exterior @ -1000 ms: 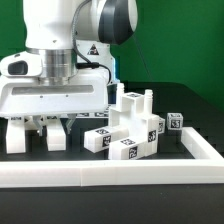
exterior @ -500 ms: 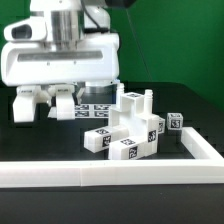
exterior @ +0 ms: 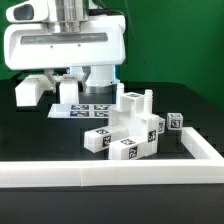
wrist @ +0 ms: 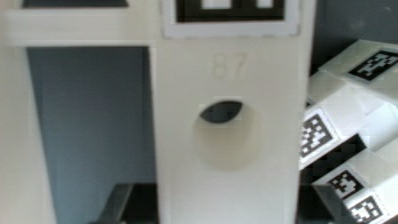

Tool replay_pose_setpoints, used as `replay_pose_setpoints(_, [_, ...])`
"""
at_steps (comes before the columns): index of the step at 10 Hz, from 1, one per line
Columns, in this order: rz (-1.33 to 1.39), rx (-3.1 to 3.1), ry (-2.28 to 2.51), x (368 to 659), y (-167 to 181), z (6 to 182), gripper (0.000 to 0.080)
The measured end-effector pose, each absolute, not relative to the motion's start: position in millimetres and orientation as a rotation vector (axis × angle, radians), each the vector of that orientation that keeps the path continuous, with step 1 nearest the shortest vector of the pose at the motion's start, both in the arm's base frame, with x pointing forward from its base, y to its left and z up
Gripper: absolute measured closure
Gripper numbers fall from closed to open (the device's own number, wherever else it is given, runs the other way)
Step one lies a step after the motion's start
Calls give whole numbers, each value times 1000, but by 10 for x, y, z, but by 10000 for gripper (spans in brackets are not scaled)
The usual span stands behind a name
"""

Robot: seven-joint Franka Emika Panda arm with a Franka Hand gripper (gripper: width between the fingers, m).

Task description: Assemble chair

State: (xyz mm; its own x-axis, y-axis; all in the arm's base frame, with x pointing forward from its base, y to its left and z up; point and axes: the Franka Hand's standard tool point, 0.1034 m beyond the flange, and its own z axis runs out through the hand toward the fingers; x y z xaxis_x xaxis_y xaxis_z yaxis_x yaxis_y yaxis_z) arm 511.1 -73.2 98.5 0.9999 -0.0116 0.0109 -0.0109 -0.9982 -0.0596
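I had the tool (exterior: 52,84) up off the tabletop (exterior: 40,135), its jaws clamped on a white tagged chair piece (wrist: 222,150) with a round hole in its face, so the piece hung clear in the air. Toward the exterior view's right the partly joined chair block (exterior: 125,128) stood on the tabletop, apart from the tool, with a small tagged cube (exterior: 176,122) just beside it. The marker board (exterior: 88,108) lay behind, the white border frame (exterior: 100,172) in front.
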Motion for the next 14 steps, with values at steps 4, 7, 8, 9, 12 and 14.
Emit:
replay_pose_setpoints(4, [46,-3032,436,5146,-716,1062,509])
replay_pose_setpoints(7, [73,-2960,734,5254,-665,1189,509])
replay_pose_setpoints(8, [80,-2929,846,5246,-657,1171,509])
replay_pose_setpoints(9, [87,-2903,938,5244,-652,1164,509])
replay_pose_setpoints(12, [110,-2793,1227,5275,-582,1230,509])
replay_pose_setpoints(14, [98,-2732,1344,5365,-443,1357,509])
